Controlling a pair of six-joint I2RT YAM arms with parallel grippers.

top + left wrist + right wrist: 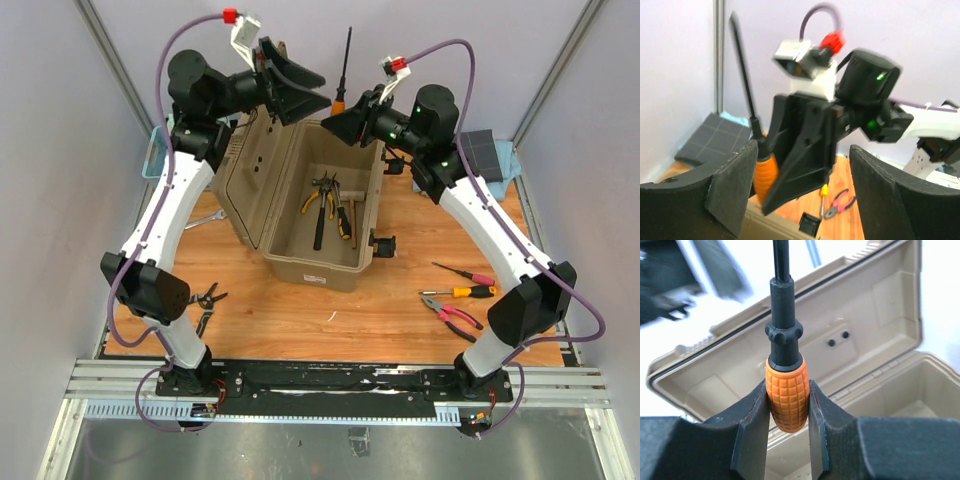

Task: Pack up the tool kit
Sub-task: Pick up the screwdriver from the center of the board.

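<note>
Plausibly the screwdriver, pinched at its rounded handle by the right gripper, could swivel into the spread left gripper above the toolbox.

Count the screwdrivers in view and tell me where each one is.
3: orange-handled screwdriver held in the right pincer above the toolbox; red-handled screwdriver and yellow-handled screwdriver on the table at right. Another may lie among the tools inside the toolbox.

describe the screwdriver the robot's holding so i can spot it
Start at the open tan toolbox. Above its far rim, the right gripper's fingers clamp a screwdriver with a fat orange handle, black shaft pointing up. The red screwdriver and yellow screwdriver lie flat on the table.
</note>
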